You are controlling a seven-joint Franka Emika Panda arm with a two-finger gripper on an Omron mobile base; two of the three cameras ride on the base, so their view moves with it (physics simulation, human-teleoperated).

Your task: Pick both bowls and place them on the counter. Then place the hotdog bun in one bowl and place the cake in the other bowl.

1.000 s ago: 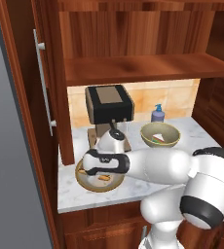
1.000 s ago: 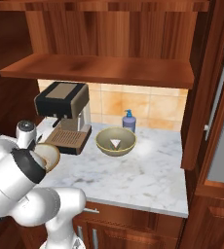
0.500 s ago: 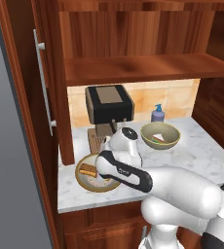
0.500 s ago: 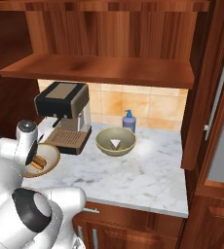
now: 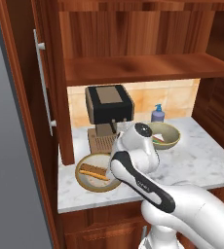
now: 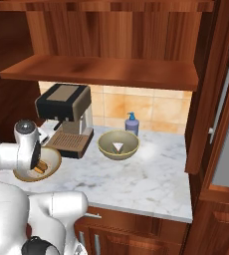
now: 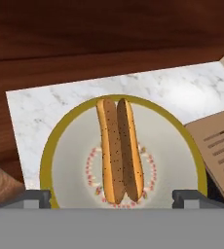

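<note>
Both bowls sit on the counter (image 6: pixel 151 184). The shallow bowl (image 5: pixel 86 181) is at lower left of the left base view, in front of the coffee machine (image 5: pixel 108 104), with the hotdog bun (image 5: pixel 94 171) lying inside it. In the hand view the bun (image 7: pixel 119 150) runs bottom to top through the middle of the frame, its long axis pointing away from the camera, centred in the shallow bowl (image 7: pixel 65 160). The claw (image 7: pixel 112 197) hangs over that bowl, jaws spread wide and empty, one fingertip (image 7: pixel 33 198) at lower left and the other at lower right, the bun's near end between them and untouched. The bun looks delivered. The deeper bowl (image 6: pixel 118 145) stands mid-frame in the right base view, by the blue soap bottle (image 6: pixel 132 123); a striped edge of the cake (image 5: pixel 158 140) shows inside it in the left base view. Judgement: both items appear placed, the task near done, and the next move is likely a lift straight clear of the bun, jaws kept spread.
</note>
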